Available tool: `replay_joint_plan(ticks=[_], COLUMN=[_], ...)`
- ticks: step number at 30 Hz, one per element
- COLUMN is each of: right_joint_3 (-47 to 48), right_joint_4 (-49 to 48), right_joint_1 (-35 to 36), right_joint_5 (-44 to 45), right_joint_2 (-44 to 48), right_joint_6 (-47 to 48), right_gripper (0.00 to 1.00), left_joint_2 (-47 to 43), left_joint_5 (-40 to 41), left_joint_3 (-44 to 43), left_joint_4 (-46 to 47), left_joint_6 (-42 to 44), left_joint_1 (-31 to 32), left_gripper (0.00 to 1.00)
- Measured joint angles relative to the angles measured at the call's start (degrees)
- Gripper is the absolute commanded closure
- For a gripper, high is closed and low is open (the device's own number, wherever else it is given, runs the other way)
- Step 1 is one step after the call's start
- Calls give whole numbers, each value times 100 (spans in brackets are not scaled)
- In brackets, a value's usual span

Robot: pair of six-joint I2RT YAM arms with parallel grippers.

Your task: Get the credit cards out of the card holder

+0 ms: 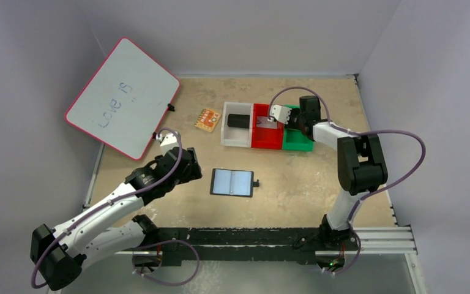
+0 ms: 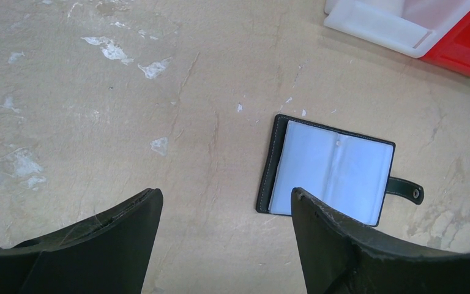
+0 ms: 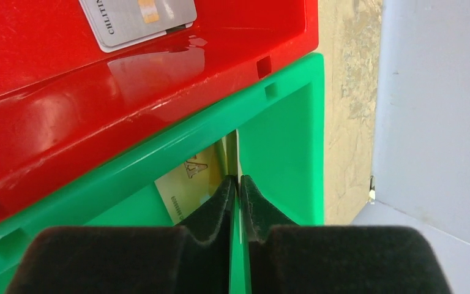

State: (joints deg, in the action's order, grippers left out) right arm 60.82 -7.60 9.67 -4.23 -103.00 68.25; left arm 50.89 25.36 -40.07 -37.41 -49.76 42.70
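From above, the card holder (image 1: 232, 182) lies open on the desk (image 1: 318, 177); the left wrist shows the left jaws wide and empty near it; the right wrist shows the right jaws nearly shut, maybe pinching the gold card (image 3: 186, 187) to drop it in the green bin (image 3: 281, 116).

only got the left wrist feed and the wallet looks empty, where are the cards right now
Observer: The silver-grey card lies flat in the red bin.
Operator: and the gold one
Observer: The gold-tan card is down in the green bin, at the tips of the right pincer.
Operator: is it let go yet
Observer: Cannot tell. The jaws stand almost together, with the card's edge right at them.
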Motion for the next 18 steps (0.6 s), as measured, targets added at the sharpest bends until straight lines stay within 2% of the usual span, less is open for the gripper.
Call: replay_joint_plan(ticks=[1, 2, 3, 7, 9, 10, 18], right_joint_3=[28, 61, 98, 256, 260, 260, 260], right_joint_4=[4, 9, 26, 168, 212, 249, 789], right_joint_1=[0, 0, 0, -11, -15, -22, -74], right_joint_5=[-2, -7, -13, -107, -160, -181, -446], right_joint_2=[-31, -61, -90, -186, -181, -181, 166], right_joint_6=[17, 37, 44, 76, 76, 61, -68], right_gripper=[89, 82, 80, 78, 48, 44, 38], left_joint_2=[13, 20, 22, 85, 131, 142, 278], left_joint_5=[0, 0, 0, -4, -11, -35, -367], left_joint_3=[0, 0, 0, -2, -2, -2, 0], left_joint_4=[-7, -7, -7, -11, -17, -17, 46], left_joint_6=[4, 7, 7, 7, 4, 4, 9], left_joint_1=[-9, -24, -33, -85, -116, -136, -326], left_gripper=[23, 23, 23, 23, 23, 23, 22])
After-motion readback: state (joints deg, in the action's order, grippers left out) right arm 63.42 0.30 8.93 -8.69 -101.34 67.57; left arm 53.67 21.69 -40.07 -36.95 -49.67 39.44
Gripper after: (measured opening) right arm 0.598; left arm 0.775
